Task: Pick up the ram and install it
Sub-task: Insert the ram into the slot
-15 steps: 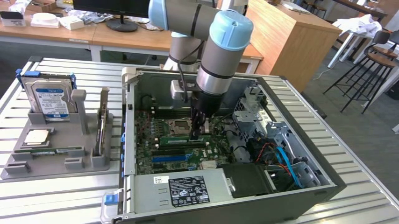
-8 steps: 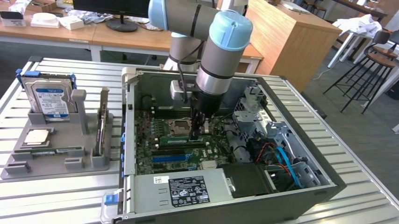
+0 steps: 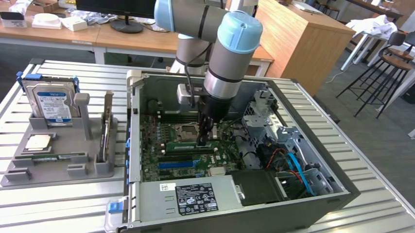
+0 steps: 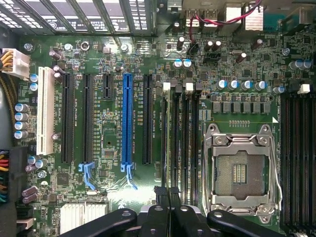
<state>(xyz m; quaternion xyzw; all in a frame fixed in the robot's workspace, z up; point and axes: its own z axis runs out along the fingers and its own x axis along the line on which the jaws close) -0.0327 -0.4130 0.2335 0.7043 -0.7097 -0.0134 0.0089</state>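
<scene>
End effector [image 3: 205,141] (closed) at mobo [image 3: 157,141] ram [image 3: 184,145].

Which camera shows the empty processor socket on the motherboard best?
The wrist view: the processor socket faces the camera squarely, with its metal frame and contact field plain to see. The exterior view shows it small and at a slant.

Exterior view looks obliquely down from a raised, set-back position onto the open dark-grey metal computer case [image 3: 311,204]; wrist view faces its green circuit-covered motherboard [image 4: 113,54] squarely at close range, the area both share.
</scene>
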